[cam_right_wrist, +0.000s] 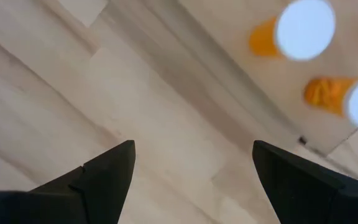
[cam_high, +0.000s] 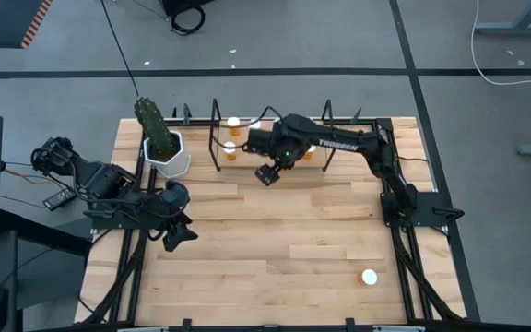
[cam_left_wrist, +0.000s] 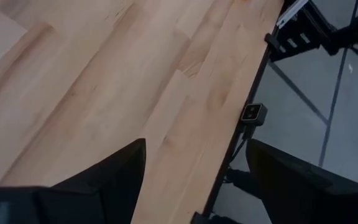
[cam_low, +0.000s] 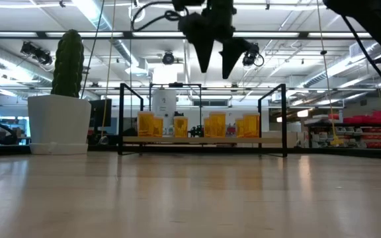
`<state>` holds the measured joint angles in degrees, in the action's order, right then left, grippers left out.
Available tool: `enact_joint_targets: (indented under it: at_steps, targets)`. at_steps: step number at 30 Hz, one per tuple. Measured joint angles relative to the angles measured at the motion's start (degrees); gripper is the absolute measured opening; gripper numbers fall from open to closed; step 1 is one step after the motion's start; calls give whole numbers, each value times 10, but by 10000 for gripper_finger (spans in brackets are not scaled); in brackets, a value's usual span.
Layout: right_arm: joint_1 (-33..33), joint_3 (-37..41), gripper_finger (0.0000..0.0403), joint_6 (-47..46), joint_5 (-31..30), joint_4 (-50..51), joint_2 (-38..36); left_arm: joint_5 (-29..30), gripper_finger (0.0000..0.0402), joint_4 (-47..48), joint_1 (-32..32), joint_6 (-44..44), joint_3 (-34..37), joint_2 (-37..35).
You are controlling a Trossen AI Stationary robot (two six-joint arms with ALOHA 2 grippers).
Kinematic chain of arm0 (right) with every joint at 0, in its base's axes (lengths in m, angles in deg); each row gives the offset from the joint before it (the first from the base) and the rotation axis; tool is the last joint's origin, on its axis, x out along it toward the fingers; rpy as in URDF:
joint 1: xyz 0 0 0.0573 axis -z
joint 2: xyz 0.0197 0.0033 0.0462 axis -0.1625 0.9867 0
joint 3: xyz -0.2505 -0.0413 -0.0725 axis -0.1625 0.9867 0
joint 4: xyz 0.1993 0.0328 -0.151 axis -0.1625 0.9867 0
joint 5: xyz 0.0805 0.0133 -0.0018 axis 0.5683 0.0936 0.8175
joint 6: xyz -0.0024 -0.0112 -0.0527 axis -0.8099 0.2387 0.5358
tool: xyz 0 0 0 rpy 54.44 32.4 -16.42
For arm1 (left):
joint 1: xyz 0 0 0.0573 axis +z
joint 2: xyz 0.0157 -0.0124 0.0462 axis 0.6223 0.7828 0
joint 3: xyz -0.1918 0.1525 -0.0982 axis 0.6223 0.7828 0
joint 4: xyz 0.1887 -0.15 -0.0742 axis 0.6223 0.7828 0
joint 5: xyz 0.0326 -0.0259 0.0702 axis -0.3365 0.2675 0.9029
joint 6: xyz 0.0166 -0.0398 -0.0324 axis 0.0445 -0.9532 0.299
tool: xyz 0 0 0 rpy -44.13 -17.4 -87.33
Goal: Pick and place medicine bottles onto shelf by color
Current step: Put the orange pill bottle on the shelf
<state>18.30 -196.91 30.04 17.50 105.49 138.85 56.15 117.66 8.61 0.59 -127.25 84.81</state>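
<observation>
Fingers on your left gripper (cam_high: 179, 232) stand spread with nothing between them, only bare wood and the desk's edge showing past them; that arm waits near the left edge of the desk (cam_high: 275, 231), just in front of the cactus pot (cam_high: 167, 152), likely parked out of the way.

Move right and your right gripper (cam_high: 266, 174) hangs in the air just in front of the shelf (cam_high: 275, 152) at the back edge. Its fingers are wide apart and carry nothing. In its wrist view two bottles (cam_right_wrist: 303, 31) with white caps show beyond the fingertips, so it sits close to the shelf's front. The arm reaches across from the right edge because that is where its base stands.

On the shelf the low view shows a row of orange bottles (cam_low: 149, 123) standing between the black wire ends. One more bottle (cam_high: 369, 277) stands alone near the front right corner of the desk, seemingly the one left to fetch.

From above, the right arm covers much of the shelf, so you cannot count the bottles there. From table height they overlap, and the lone bottle does not show. Any label colours are too small to read.
</observation>
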Motion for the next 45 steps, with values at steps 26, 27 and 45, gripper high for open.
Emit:
enact_joint_targets:
  at_steps: [26, 27, 45]
  targets:
    - [-445, 414, 331, -649, 82, -90, -244, -28, 281, 2, 14, 139, 0, 0]
    - [-464, 438, 331, -692, 87, -108, -258, -28, 281, 2, 19, 141, 0, 0]
    - [-590, 617, 331, -900, 129, -240, -304, -28, 281, -3, 81, 135, 0, 0]
